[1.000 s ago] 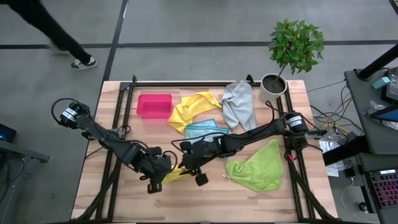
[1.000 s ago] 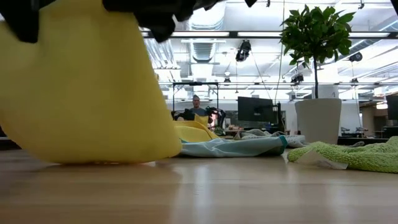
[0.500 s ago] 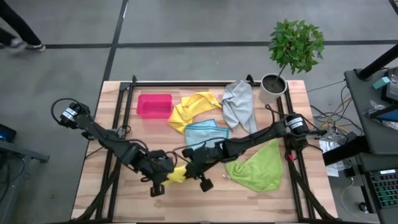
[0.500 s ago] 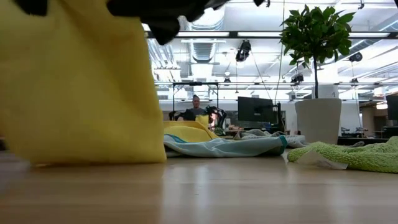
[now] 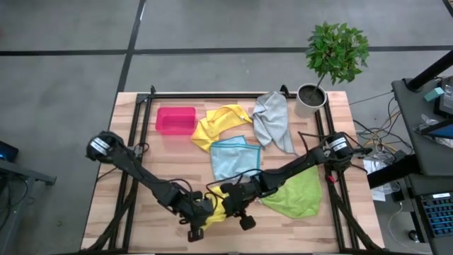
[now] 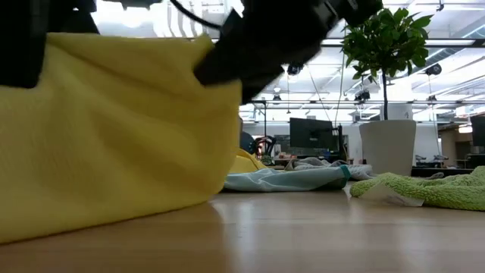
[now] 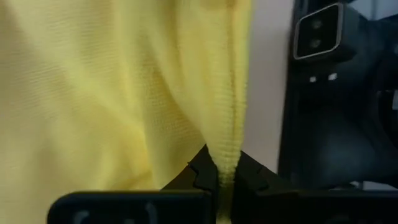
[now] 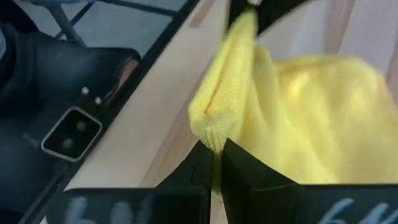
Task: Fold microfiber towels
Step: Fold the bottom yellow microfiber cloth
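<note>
Grip change first: my right gripper point(image 5: 237, 207), spread a second ago, is now pressed together on an edge of the yellow towel point(image 5: 217, 207), and the right wrist view shows the fold pinched between its fingers. Left gripper point(image 5: 200, 218) pinches the same cloth, its edge caught between the fingers in the left wrist view. Both arms have carried the towel nearer the front edge of the table point(image 5: 141, 219); it hangs close to the low camera, its lower part dragging on the wood. My reading: with two points held, the fold can start. Second yellow towel point(image 5: 221, 122), light blue towel point(image 5: 232, 156), grey towel point(image 5: 273, 119) and lime green towel point(image 5: 297, 191) lie unfolded behind.
</note>
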`<action>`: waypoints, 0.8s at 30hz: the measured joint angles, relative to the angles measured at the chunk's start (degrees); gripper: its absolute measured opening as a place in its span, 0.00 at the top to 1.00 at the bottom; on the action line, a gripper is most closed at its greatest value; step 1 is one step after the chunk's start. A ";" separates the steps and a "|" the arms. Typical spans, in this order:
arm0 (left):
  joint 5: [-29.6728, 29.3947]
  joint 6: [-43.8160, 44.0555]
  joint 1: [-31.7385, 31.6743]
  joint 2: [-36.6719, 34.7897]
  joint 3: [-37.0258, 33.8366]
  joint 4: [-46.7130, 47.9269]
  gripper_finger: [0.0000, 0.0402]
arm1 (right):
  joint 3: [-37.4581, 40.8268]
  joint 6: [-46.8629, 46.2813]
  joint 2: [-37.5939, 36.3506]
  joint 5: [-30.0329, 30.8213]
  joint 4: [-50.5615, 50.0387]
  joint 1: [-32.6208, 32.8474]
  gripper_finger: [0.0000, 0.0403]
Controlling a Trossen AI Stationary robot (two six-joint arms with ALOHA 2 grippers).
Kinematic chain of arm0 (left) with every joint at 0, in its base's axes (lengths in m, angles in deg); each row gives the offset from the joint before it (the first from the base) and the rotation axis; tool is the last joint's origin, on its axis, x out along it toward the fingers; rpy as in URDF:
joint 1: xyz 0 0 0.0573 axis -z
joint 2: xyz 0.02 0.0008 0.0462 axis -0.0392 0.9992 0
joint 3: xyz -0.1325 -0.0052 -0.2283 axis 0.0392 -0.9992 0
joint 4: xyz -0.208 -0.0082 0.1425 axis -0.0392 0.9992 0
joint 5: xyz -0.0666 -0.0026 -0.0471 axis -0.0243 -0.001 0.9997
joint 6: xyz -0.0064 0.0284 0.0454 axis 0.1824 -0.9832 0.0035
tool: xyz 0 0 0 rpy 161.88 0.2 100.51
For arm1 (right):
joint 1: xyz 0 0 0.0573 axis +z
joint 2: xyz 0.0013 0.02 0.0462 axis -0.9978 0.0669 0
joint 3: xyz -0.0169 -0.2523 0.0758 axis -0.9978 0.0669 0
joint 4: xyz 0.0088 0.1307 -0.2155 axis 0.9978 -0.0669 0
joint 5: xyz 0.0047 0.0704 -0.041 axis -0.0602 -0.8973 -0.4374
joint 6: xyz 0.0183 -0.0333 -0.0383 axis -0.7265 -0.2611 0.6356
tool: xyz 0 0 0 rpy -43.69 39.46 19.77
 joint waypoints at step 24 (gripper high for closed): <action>-0.64 -3.33 -4.67 -1.74 -0.19 11.80 1.00 | -0.59 0.41 0.00 1.61 1.66 -9.70 0.98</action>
